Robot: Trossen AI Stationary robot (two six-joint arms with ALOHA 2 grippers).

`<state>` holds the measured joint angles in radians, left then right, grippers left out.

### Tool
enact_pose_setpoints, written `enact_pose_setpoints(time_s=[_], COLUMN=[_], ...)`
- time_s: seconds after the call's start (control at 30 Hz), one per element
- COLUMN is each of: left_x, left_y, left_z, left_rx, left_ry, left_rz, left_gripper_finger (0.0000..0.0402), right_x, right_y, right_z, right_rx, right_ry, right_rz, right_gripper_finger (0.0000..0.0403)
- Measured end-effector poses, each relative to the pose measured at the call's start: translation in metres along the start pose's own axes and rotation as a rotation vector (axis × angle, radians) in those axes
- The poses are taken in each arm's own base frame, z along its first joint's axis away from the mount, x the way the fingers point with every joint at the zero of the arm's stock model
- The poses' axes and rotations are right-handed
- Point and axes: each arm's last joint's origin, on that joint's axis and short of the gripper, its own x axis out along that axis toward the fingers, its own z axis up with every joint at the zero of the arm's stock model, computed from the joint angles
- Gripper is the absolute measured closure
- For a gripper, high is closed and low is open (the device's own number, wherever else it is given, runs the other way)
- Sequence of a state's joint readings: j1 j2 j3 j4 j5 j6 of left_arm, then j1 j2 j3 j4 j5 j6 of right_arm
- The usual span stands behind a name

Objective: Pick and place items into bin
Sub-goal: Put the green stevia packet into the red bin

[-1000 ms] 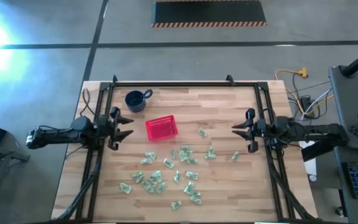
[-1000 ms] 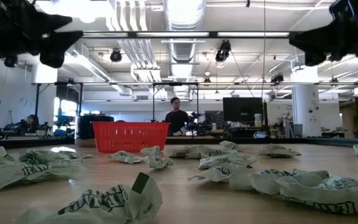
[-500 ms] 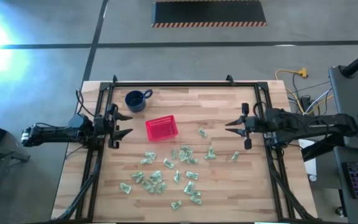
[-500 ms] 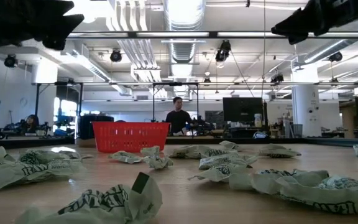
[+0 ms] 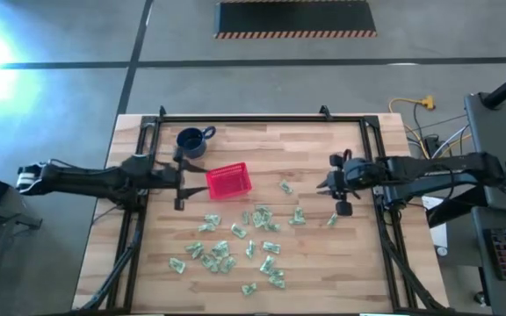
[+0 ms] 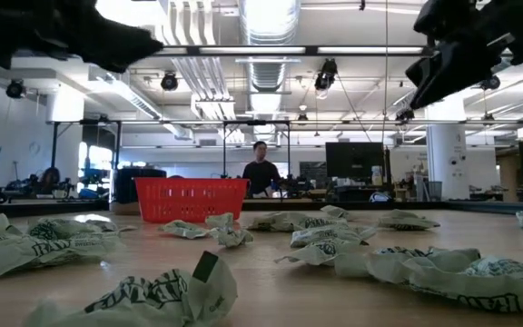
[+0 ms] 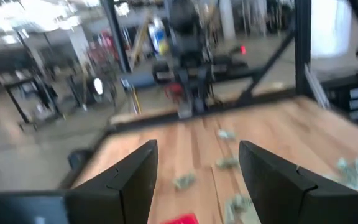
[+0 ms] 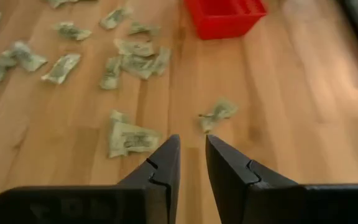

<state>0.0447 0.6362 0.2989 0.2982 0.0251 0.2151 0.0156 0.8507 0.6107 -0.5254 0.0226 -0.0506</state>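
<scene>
Hovering above a wooden table (image 5: 314, 263), both grippers carry nothing over the scattered items (image 5: 235, 246).

Left gripper (image 5: 185, 180) hangs just beside the red bin (image 5: 227, 181), its fingers (image 7: 135, 177) spread wide, with a dark blue mug (image 5: 191, 141) near; right gripper (image 5: 336, 195) sits over the table's right side, fingers (image 8: 163, 171) nearly together with a slim gap and pinching nothing; green-and-white wrapped items lie loose between and in front of the arms; the bin stands upright.

It was an open-plan robotics lab: exposed ducts (image 6: 266, 36) overhead, monitors (image 6: 352, 163) on desks, a person (image 6: 260, 171) behind the bench (image 5: 262, 145), concrete floor (image 5: 262, 83).
</scene>
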Motion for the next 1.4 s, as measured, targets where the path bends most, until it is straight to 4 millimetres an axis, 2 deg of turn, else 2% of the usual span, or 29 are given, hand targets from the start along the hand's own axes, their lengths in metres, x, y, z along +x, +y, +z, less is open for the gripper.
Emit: enact_pose_setpoints(time_s=[0.17,0.3,0.47,0.63,0.93,1.17,1.4], left_x=[0.015,0.024,0.030,0.028,0.021,0.019,0.018], left_y=[-0.001,-0.001,-0.001,-0.001,-0.001,-0.001,-0.001], left_z=[-0.006,-0.009,-0.009,-0.009,-0.007,-0.005,-0.007], left_rx=[-0.007,-0.001,-0.001,-0.002,-0.004,-0.004,-0.005], left_ry=[0.069,0.106,0.124,0.123,0.128,0.121,0.141], left_rz=[-0.016,-0.024,-0.028,-0.028,-0.030,-0.029,-0.033], left_gripper_finger=[0.0193,0.0193,0.0193,0.0193,0.0193,0.0193,0.0193], right_x=[0.019,0.043,0.075,0.094,0.135,0.148,0.163], right_y=[-0.001,-0.002,-0.003,-0.005,-0.016,-0.025,-0.027], right_z=[-0.001,-0.002,0.000,0.012,0.006,0.013,0.004], right_rx=[0.013,0.077,0.075,0.073,0.152,0.249,0.296], right_ry=[0.078,0.139,0.156,0.095,0.192,0.198,0.255], right_rz=[-0.029,-0.104,-0.137,-0.204,-0.274,-0.272,-0.258], right_gripper_finger=[0.0335,0.0335,0.0330,0.0302,0.0237,0.0206,0.0202])
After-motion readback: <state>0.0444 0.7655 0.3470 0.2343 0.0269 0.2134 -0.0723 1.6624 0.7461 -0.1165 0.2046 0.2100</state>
